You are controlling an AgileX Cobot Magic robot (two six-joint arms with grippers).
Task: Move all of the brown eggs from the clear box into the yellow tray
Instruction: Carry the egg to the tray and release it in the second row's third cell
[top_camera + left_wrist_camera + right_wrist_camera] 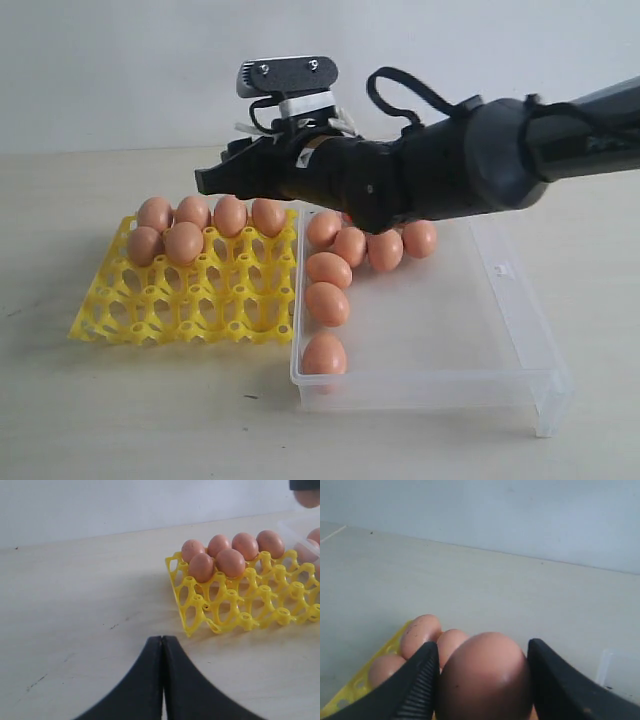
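Note:
My right gripper (483, 649) is shut on one brown egg (485, 680), which fills the gap between its fingers. In the exterior view that gripper (215, 180) reaches across the middle and hangs above the back right of the yellow tray (200, 300). Six brown eggs (192, 212) sit in the tray's far cells. Several more eggs (327, 303) lie in the left part of the clear box (520, 300). My left gripper (162, 639) is shut and empty, well above the bare table in front of the tray (235, 607).
The clear box touches the tray's right side, and the box's right half holds only one egg, at the back. The right arm (480, 160) spans the back of the box. A pale wall (120, 70) stands behind the wooden table (150, 420).

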